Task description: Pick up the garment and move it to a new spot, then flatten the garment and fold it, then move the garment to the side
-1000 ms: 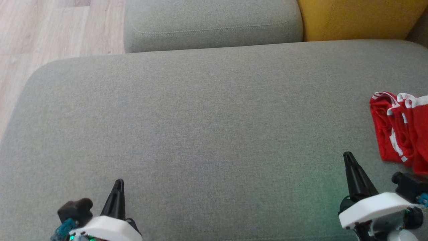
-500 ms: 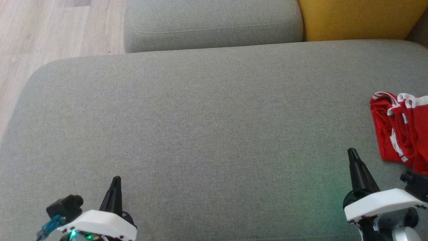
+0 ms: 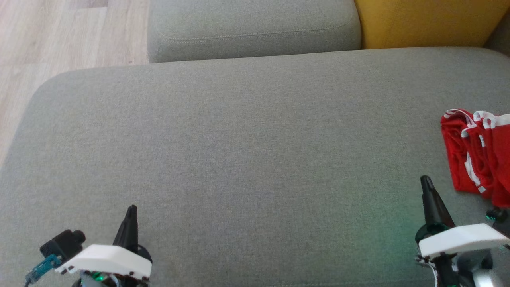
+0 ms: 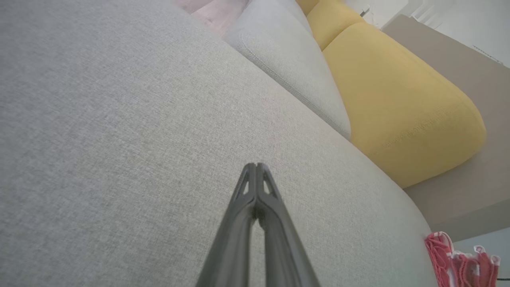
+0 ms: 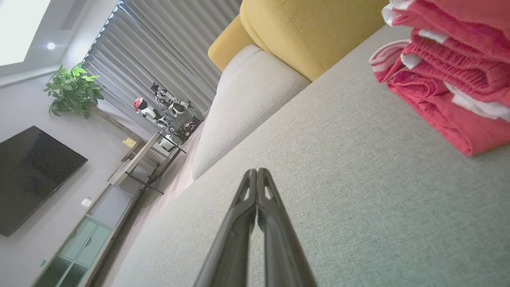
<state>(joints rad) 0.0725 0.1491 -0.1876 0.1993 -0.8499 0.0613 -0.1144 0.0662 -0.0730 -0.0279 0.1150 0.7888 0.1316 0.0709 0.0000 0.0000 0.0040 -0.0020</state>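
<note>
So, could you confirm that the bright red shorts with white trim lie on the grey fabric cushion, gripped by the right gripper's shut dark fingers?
Not quite: the bright red shorts lie on the grey fabric cushion, but the right gripper, though shut, holds nothing and is apart from them, as the right wrist view shows.

garment [image 3: 458, 151]: cut off by right edge | layers: perhaps 2, unclear | far side: hidden

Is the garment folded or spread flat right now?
Folded: the garment sits as a compact layered stack on the sofa cushion, with stacked edges in the right wrist view.
</note>
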